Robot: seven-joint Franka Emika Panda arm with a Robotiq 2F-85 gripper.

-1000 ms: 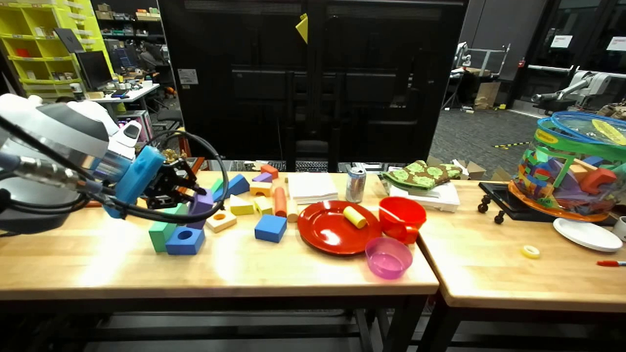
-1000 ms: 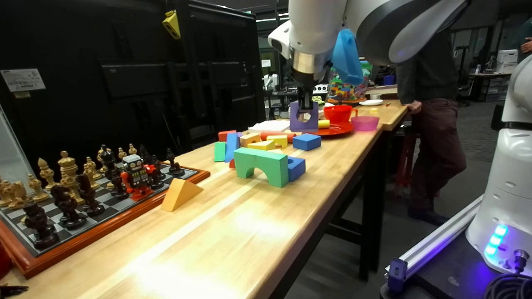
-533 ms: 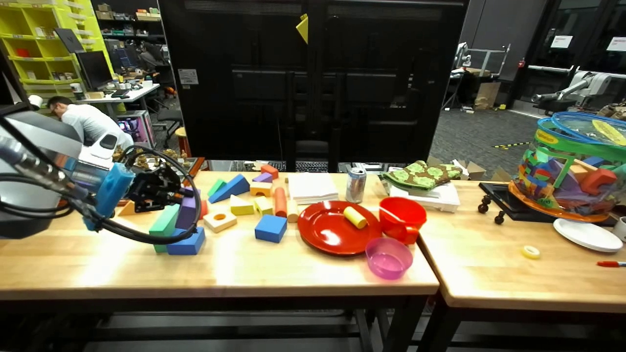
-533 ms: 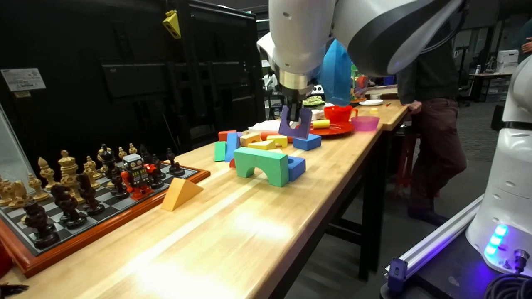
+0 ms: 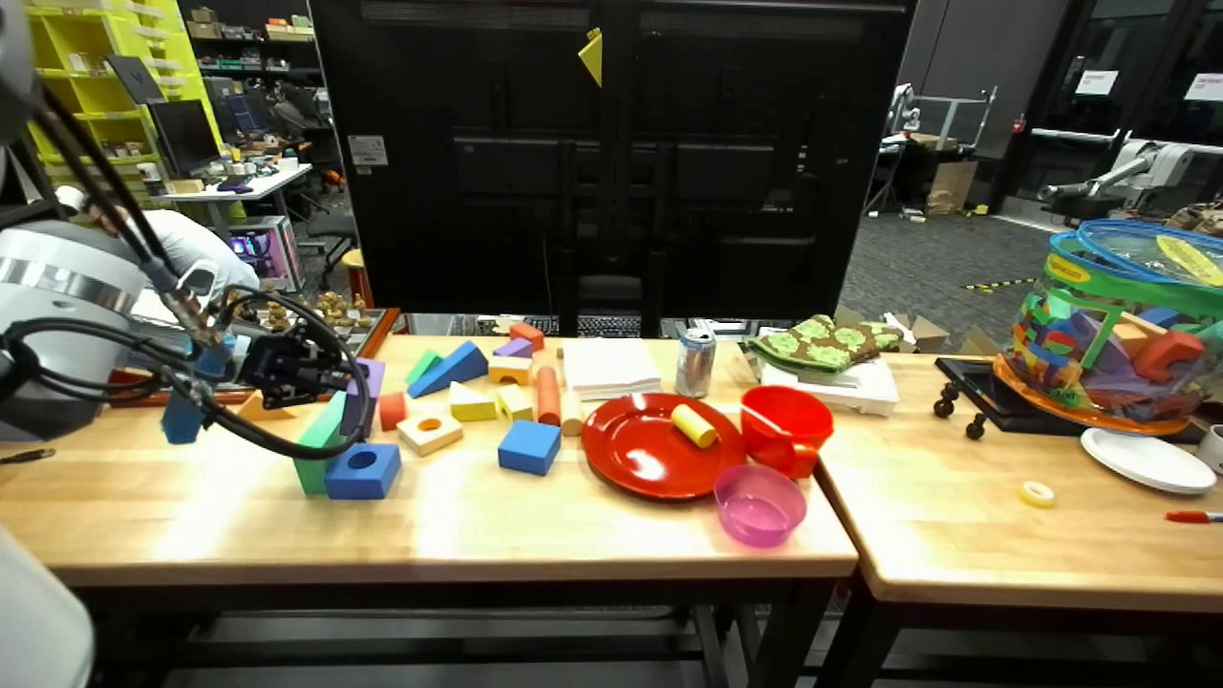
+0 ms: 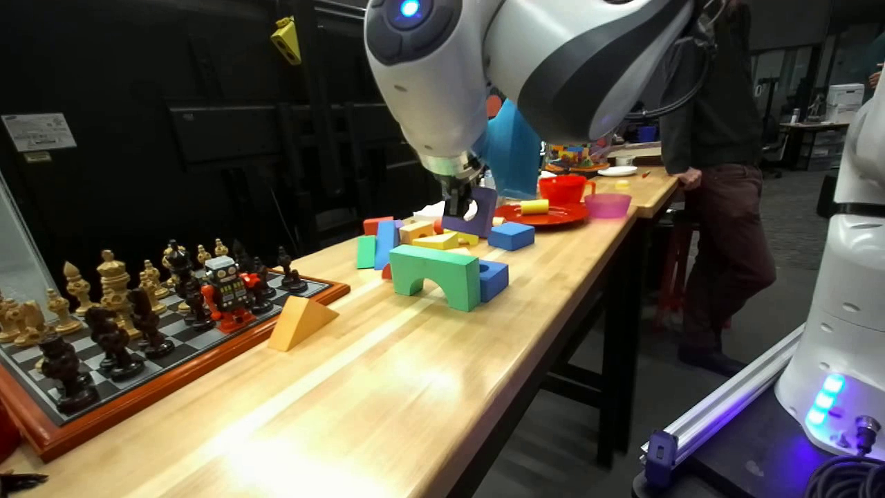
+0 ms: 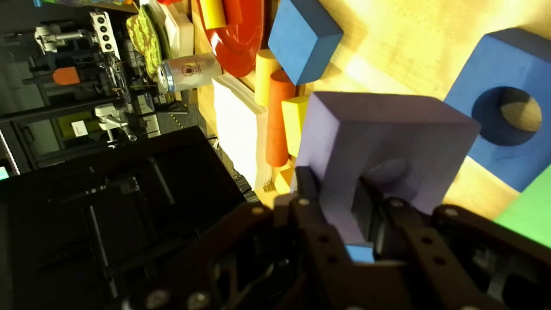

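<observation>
In an exterior view, a block in the gripper is left of a plate bearing a cylinder; a can stands behind, a cup right, a bowl before the cup.

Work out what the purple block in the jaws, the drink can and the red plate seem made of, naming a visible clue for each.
Purple block: probably dense foam, possibly painted wood; matte, single colour, no visible grain.
Drink can: likely aluminium; silvery sheen, bright metallic rim.
Red plate: glossy, with bright highlights; plastic or glazed ceramic, unclear which.
</observation>
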